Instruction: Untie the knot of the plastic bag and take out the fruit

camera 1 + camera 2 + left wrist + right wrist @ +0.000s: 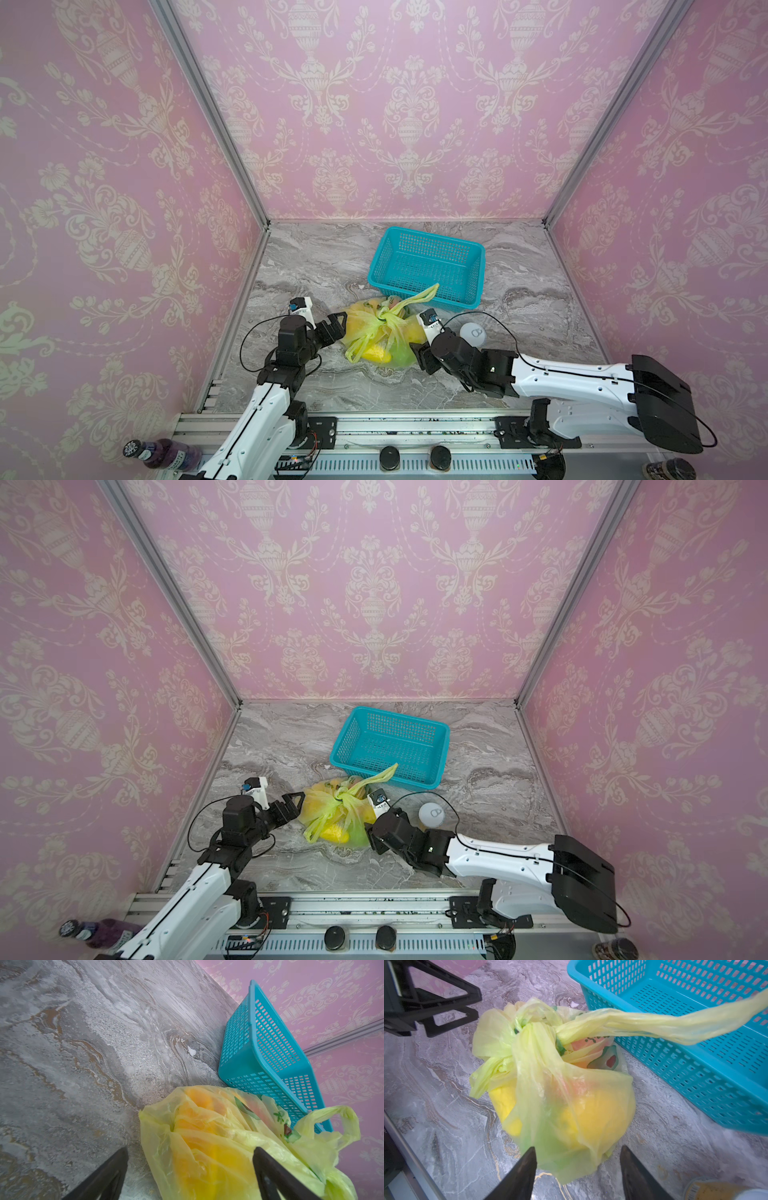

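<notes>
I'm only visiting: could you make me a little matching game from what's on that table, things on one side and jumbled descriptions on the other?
Things:
1 plastic bag
2 basket
3 knot
4 jar

Descriptions:
A teal mesh
B white lid
C yellow-green, holds the fruit
D tied, on top of the bag

Pairs: 1-C, 2-A, 3-D, 4-B

No words I can read. The plastic bag bears green printed marks, crumpled beyond reading; the white jar lid, at the bag's three o'clock, shows a small looping emblem.
</notes>
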Available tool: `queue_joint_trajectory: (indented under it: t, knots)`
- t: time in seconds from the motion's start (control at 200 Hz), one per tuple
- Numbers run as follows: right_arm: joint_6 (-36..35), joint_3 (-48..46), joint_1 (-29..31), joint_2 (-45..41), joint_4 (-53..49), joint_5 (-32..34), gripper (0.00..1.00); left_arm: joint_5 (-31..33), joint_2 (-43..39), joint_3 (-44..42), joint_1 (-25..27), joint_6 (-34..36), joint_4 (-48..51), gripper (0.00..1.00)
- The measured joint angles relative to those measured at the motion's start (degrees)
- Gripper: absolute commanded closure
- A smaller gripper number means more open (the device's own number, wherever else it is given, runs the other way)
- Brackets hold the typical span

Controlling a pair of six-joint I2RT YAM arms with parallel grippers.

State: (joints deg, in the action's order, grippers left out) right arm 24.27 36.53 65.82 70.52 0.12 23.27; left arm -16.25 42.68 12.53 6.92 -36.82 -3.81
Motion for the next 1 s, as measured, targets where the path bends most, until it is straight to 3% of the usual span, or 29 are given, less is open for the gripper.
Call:
queue_joint_trajectory:
  t: [0.17,0.37,0.485,0.731,0.846,1.001]
  knots:
    - [-0.57,6.78,0.81,4.94,-1.01,-0.72,0.29,-0.20,0.96,0.52,1.77,0.66,0.11,0.04]
    - [-0.55,15.21,0.81,13.16,-2.82,0.79,0.32,-0.63,-1.99,2.27,3.89,1.88,2.21,0.03]
    - [-0.31,16.15,0.70,15.34,-3.58,1.14,0.43,-0.63,-5.79,2.93,5.79,2.64,4.09,0.02]
    - [-0.50,16.13,0.22,15.61,-3.93,1.18,0.83,-1.90,-8.44,2.97,9.79,3.52,4.74,0.01]
    - [-0.20,16.06,-0.24,15.58,-3.78,1.25,0.94,-1.88,-5.77,2.97,10.93,4.09,4.70,0.02]
    - [-0.13,15.08,-0.61,15.30,-3.39,1.20,1.00,-1.77,-1.16,2.97,12.59,4.90,4.35,0.02]
